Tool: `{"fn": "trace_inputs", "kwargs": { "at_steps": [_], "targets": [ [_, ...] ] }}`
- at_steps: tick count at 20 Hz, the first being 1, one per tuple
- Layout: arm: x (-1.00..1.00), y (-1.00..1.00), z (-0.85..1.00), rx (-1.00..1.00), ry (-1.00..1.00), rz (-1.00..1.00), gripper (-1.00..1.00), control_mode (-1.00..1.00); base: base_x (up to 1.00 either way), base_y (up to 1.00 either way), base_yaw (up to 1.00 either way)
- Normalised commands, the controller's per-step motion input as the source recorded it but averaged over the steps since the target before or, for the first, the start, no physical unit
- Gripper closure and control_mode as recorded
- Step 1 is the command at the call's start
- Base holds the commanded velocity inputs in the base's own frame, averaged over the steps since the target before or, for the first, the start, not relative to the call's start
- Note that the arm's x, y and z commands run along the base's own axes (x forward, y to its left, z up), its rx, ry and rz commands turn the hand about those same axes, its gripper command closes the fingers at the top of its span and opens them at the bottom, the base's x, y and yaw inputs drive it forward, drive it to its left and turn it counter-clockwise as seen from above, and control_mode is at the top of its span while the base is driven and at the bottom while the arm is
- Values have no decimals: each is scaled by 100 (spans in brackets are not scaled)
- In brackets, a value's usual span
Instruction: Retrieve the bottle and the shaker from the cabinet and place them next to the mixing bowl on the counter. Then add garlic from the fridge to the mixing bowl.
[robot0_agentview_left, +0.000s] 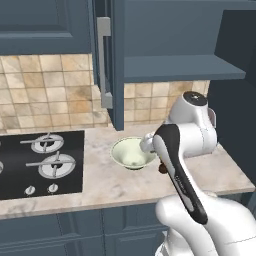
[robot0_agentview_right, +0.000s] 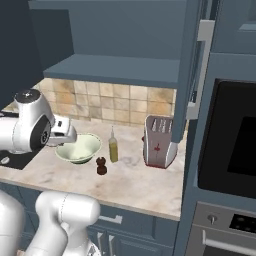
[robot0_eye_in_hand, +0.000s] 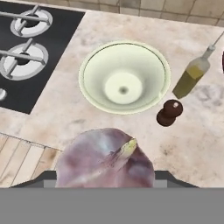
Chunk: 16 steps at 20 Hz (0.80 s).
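We carry the garlic (robot0_eye_in_hand: 105, 159) clamped between our gripper's (robot0_eye_in_hand: 105, 175) fingers, poised above and short of the mixing bowl (robot0_eye_in_hand: 124, 76). The bottle (robot0_eye_in_hand: 191, 75) and shaker (robot0_eye_in_hand: 169, 112) stand beside it. Next, we judge: advance over the bowl and release.

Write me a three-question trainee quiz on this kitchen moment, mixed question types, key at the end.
1. True or false: the bottle and the shaker already stand on the counter beside the mixing bowl.
2. Multiple choice: what fills the foreground of the hand view, between the jaws? A) a lemon B) the garlic C) a spoon
3. Fill in: the mixing bowl is ____ inside.

Key: 1 true. 2 B, the pink-purple bulb sits close to the camera, above the counter's near edge, not yet over the bowl. 3 empty.
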Motion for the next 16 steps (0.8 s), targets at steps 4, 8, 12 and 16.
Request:
{"fn": "trace_inputs", "kwargs": {
  "at_steps": [4, 8, 12, 16],
  "targets": [
    [72, 0, -11, -6, 5, 0, 100, -100, 0, 0, 0],
    [55, -6, 0, -1, 7, 0, 100, -100, 0, 0, 0],
    [47, -3, -4, 0, 8, 0, 100, -100, 0, 0, 0],
    [43, 0, -25, 0, 12, 0, 100, -100, 0, 0, 0]
  ]
}}
